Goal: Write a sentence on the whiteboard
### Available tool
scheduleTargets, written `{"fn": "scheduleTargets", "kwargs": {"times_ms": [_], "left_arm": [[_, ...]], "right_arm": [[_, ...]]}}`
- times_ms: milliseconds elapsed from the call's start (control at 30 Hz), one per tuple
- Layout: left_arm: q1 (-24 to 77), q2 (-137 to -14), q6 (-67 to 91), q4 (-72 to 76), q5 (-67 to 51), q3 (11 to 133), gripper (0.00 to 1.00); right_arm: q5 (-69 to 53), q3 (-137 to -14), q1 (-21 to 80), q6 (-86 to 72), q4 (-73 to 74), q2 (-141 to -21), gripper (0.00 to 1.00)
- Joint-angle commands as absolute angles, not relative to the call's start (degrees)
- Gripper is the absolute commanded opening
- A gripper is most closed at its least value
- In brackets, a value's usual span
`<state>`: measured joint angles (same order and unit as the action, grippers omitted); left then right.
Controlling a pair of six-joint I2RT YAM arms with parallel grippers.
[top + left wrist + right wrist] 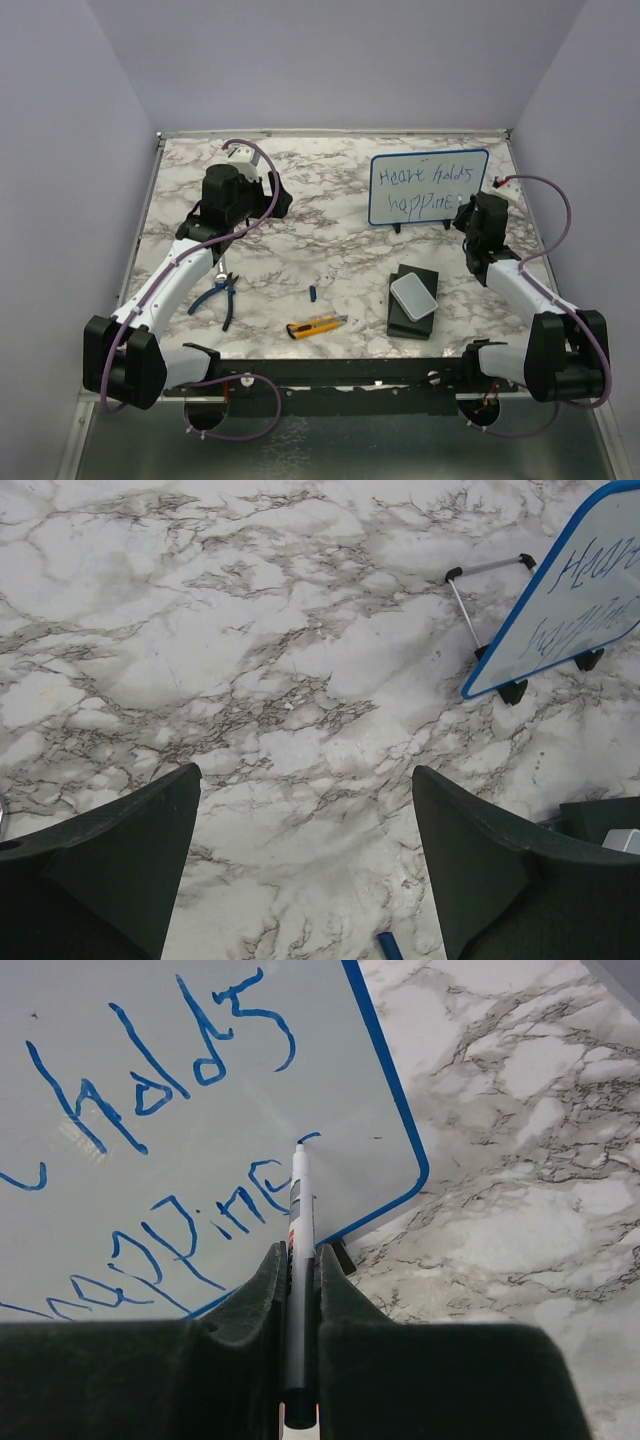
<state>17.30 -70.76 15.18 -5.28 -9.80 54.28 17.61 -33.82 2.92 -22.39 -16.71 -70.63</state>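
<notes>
right jaws clamping marker (298, 1222), tip at whiteboard (330, 1070), beside sentence (150, 1100)

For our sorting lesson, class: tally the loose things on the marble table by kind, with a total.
whiteboard: 1
marker: 1
small blue cap: 1
hand tools: 3 (pliers, utility knife, silver wrench-like tool)
boxes: 2 (pale grey box, black case beneath it)
Total: 8

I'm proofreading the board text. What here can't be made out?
Top view: the sentence ends behind the right gripper; its last letters are hidden.
Right wrist: the left edge cuts off both lines' starts; whether the marker tip touches the whiteboard is unclear.
Left wrist: the right edge crops the whiteboard.
Top view: the small blue piece is too small to identify.
</notes>
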Motion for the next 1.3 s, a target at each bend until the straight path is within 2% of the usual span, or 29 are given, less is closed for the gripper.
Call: {"fn": "scheduleTargets", "kwargs": {"times_ms": [0, 1267], "left_arm": [[16.97, -69.67, 14.81, -4.31, -9.24, 53.53, 0.88], [16.97, -69.13, 14.59, -4.31, -9.20, 53.52, 0.88]], "right_arm": [[14.69, -33.83, 2.64, -21.75, -17.56, -71.51, 0.01], [19.10, -35.28, 2.64, -23.30, -13.42, -76.69, 0.01]]}}
